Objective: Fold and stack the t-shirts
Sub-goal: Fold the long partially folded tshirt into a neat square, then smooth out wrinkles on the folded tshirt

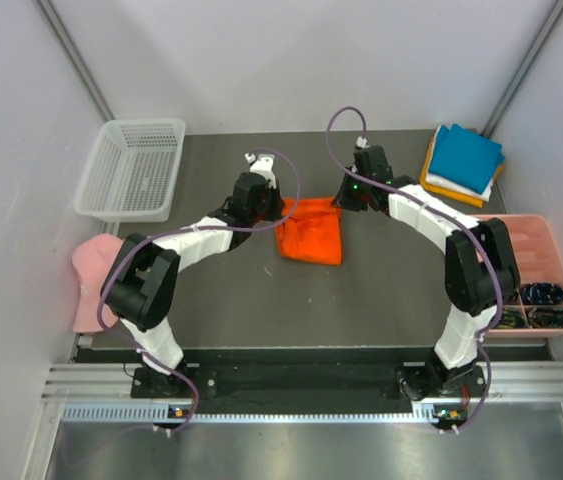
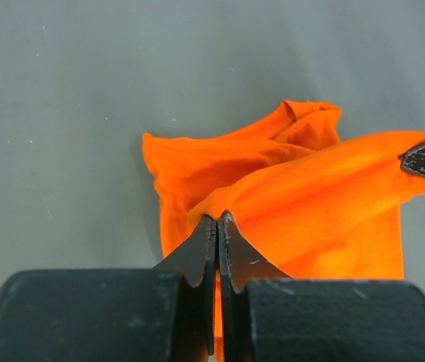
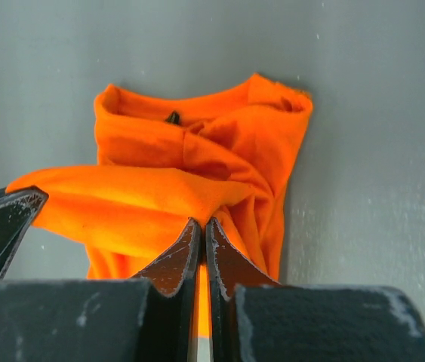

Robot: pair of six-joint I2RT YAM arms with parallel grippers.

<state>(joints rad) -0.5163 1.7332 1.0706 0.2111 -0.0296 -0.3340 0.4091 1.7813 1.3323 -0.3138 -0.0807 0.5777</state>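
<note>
Left jaws and right jaws were both pinched shut on the orange t-shirt [image 1: 311, 235], one at each far corner. The fold was taut between them, the rest lying mid-bench [image 1: 261, 290]. Bare bench bordered it all round; the folded stack [image 1: 464, 160] sat at the far right.

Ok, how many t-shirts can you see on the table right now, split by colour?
orange t-shirt: 1, mid-table, pinched by the left gripper and the right gripper
teal blue t-shirt: 1, on top of the far-right stack
white t-shirt: 1, only its edge showing beneath it
amber yellow t-shirt: 1, at the bottom of the stack
pink t-shirt: 1, at the left edge
Total: 5
</note>
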